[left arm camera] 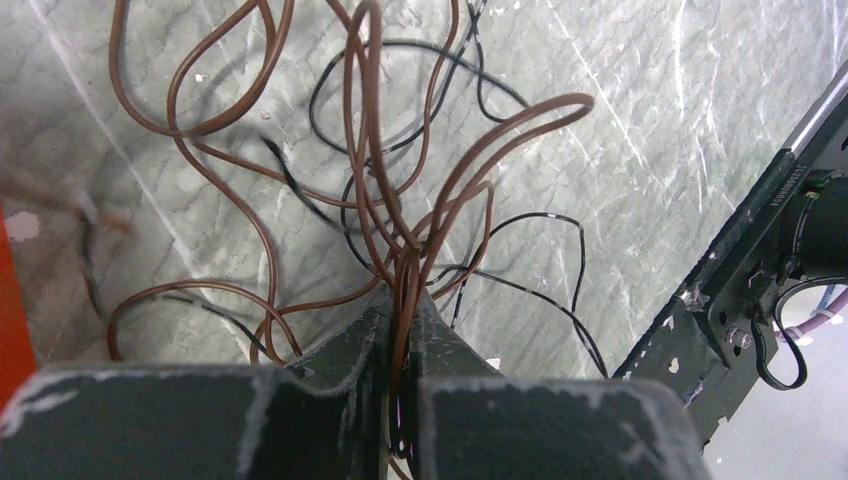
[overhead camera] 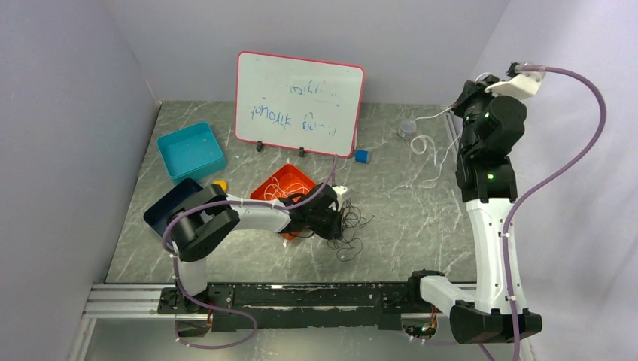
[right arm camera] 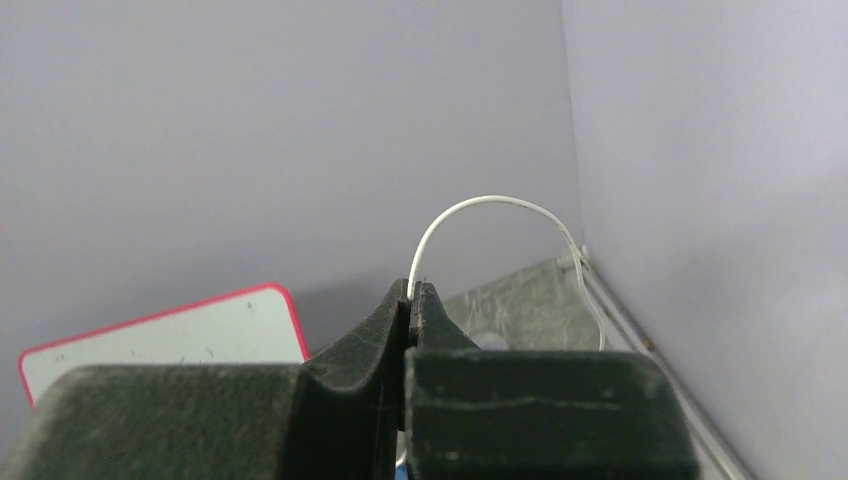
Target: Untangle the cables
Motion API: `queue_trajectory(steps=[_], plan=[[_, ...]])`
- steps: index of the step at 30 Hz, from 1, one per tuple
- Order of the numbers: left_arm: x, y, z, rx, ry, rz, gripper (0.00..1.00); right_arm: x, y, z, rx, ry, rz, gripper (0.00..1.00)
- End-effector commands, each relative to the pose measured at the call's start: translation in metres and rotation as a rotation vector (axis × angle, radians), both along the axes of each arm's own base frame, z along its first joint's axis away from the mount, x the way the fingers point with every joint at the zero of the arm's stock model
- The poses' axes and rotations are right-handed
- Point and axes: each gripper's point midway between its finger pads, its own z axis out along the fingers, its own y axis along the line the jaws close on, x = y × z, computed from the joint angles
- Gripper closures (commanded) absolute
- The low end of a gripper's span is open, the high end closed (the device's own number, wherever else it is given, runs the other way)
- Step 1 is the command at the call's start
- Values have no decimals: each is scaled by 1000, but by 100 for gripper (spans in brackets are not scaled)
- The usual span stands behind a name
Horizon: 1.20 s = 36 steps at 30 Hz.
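Just right of the orange plastic tray (overhead camera: 260, 191), our left fingers (left arm camera: 345, 345) clamp thin brown wires (left arm camera: 370, 120) tangled with thin black wires (left arm camera: 560, 225) on the grey marbled tabletop (overhead camera: 421, 226). Well right of the tray, by the tabletop's far right edge, our right fingers (right arm camera: 370, 330) pinch a raised thin white wire (right arm camera: 490, 202).

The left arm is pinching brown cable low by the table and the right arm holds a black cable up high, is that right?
Not quite. The right fingers hold a white cable, not black, as the right wrist view shows. The left fingers do pinch brown cable low by the table.
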Motion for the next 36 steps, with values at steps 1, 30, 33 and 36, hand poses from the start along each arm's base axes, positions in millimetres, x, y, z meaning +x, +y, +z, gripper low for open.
queue_trajectory(steps=[1,30,33,36], plan=[[-15,14,-31,71,58,-14,93,-9,-15,43,-32,-86,-69,100],[17,-12,65,-31,-170,-47,29,9,12,15,-56,15,89,100],[16,1,75,-37,-195,-9,27,9,17,17,-62,14,116,100],[15,11,91,-61,-229,9,26,8,25,23,-79,5,161,100]])
